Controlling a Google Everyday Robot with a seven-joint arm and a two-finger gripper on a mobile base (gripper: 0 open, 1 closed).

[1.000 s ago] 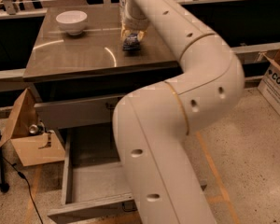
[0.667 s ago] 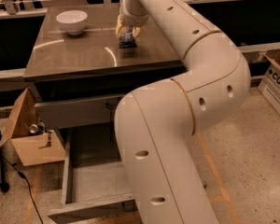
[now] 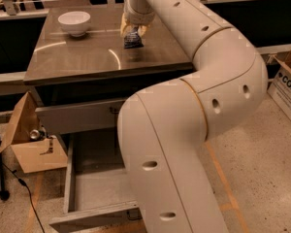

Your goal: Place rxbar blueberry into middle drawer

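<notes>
Obs: rxbar (image 3: pixel 132 39) hangs end-down from the gripper (image 3: pixel 133 33), jaws clamped on its upper end. It appears just clear of the counter (image 3: pixel 77 62), near the middle, with a dark reflection below it. Arm (image 3: pixel 184 130) rises from bottom centre, elbows out to the right, then reaches back over the counter with the wrist pointing down. Vs. 1.0 s ago: rxbar and gripper are higher and slightly further back; barely changed since 0.7 s ago. Middle drawer (image 3: pixel 69 178) is open below, well apart from the rxbar. Bowl (image 3: pixel 74 22) sits at the counter's back corner.
</notes>
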